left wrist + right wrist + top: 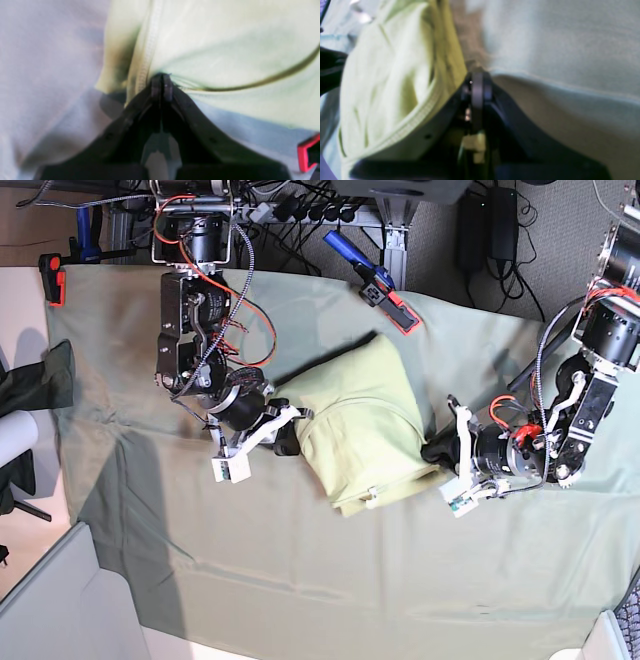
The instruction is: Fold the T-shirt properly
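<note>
The pale yellow-green T-shirt [360, 415] lies folded into a bundle in the middle of the grey-green table cloth [300, 580], a small white tag [372, 499] at its near edge. My left gripper [437, 450] is at the shirt's right edge. In the left wrist view the left gripper [162, 83] is shut on the T-shirt [225, 50] beside a stitched seam, and creases fan out from its tips. My right gripper [290, 438] is at the shirt's left edge. There the right gripper [477, 83] is shut where the hem of the T-shirt [390, 82] runs in at its tips.
A blue-handled tool with a red end [375, 280] lies on the cloth behind the shirt. A red clamp [52, 278] sits at the far left corner, and a red part [307, 155] shows low in the left wrist view. Dark cloth [40, 380] hangs off the left edge.
</note>
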